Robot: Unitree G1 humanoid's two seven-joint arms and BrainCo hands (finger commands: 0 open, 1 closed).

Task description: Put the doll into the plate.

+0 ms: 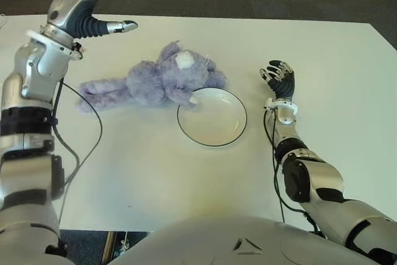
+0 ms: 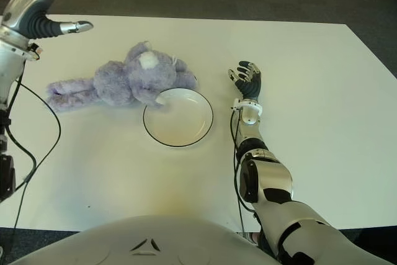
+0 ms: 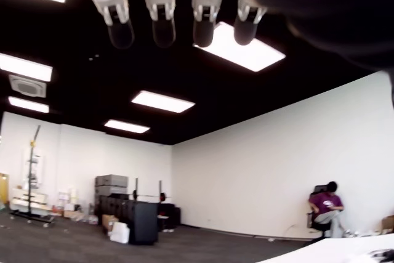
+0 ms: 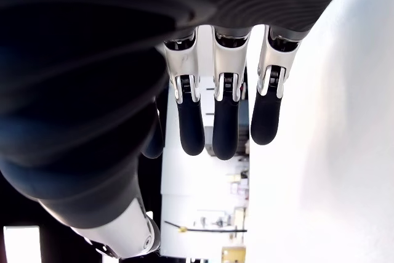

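I have the soft lilac plush doll (image 1: 155, 82) lying flat on the white table (image 1: 322, 66), its long limbs trailing out toward my left side and one paw draped over the far left rim of the round white plate with the dark edge (image 1: 212, 117). So the doll touches the plate but is not in it; the dish itself holds nothing else.

My left hand (image 1: 84, 4) is raised above the table's far left corner, well apart from the doll, which lies below and to the right of its fingertips. The fingers (image 3: 163, 20) are spread and extended, thumb out to the side, holding nothing; the wrist view looks past them into the room, where a person sits by the wall. My right hand (image 1: 280, 82) shows just beyond the plate's right side, fingers (image 4: 225, 118) partly curled and relaxed, also empty. I cannot tell whether it touches the table.

I judge the doll to be light, limp and squashy, with fur that gives grip rather than slip, and nothing breakable about it. It will sag and dangle if lifted by a limb, so I would close on the fat middle of the body, near the white belly patch. The plate is the fragile, slide-prone piece; a dragging paw could nudge it.
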